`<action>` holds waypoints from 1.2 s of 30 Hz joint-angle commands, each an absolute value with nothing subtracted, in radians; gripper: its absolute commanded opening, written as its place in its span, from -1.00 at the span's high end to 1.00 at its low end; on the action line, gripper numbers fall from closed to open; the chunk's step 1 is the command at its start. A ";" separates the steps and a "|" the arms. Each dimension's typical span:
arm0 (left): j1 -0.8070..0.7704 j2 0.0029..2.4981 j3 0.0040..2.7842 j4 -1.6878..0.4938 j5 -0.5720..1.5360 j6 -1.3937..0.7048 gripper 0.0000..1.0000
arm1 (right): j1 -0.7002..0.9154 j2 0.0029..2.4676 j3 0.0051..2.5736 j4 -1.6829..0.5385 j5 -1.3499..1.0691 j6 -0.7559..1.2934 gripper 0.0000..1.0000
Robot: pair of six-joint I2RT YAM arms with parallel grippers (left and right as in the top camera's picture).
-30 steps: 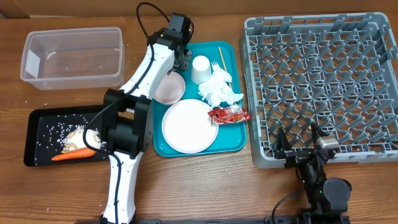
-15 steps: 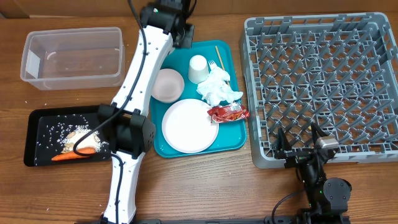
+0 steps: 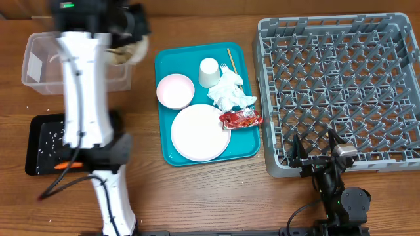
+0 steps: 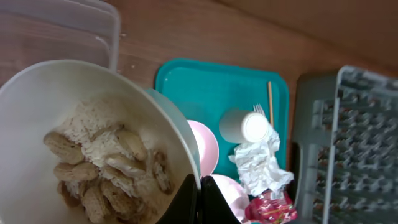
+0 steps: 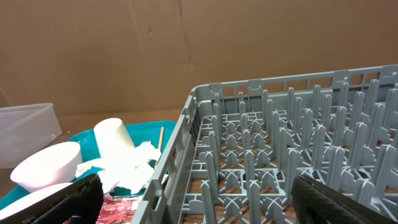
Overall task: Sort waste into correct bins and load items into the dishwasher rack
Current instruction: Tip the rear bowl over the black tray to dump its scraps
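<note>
My left gripper (image 4: 200, 200) is shut on the rim of a small white bowl (image 4: 37, 99) holding beige nut scraps and rice-like bits (image 4: 102, 165). Overhead, that gripper (image 3: 134, 29) and the blurred bowl (image 3: 125, 50) hang over the right end of the clear tub (image 3: 46, 62). On the teal tray (image 3: 244, 147) lie a second small bowl (image 3: 176, 90), the white plate (image 3: 199, 132), an upturned cup (image 3: 209, 72), a fork (image 3: 225, 67), the crumpled napkin (image 3: 230, 96) and the red wrapper (image 3: 241, 119). My right gripper (image 3: 318, 152) stands open at the front edge of the grey rack (image 3: 341, 85).
The black tray (image 3: 39, 141) at the left front holds white bits and an orange carrot (image 3: 65, 165), partly hidden by my left arm. A thin wooden stick (image 3: 231, 58) lies at the back of the teal tray. The rack has no dishes in it.
My left gripper shut at the back of the teal tray, lifted the bowl of scraps and swung left with it to the clear tub. The right arm has not moved.
</note>
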State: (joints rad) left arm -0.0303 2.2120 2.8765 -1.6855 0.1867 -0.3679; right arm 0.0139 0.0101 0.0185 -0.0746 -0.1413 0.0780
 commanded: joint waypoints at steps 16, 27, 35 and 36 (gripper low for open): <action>0.447 1.771 1.844 -1.505 0.621 -0.181 0.92 | 0.018 0.003 0.008 -0.070 -0.131 0.083 -1.00; 0.688 1.773 1.325 -1.187 1.069 -0.019 0.92 | 0.018 0.003 0.008 -0.070 -0.131 0.083 -1.00; 0.921 1.773 1.114 -1.027 1.433 0.086 0.92 | 0.018 0.003 0.008 -0.070 -0.131 0.083 -1.00; 0.946 1.773 1.098 -1.023 1.486 0.111 0.92 | 0.018 0.003 0.008 -0.070 -0.131 0.083 -1.00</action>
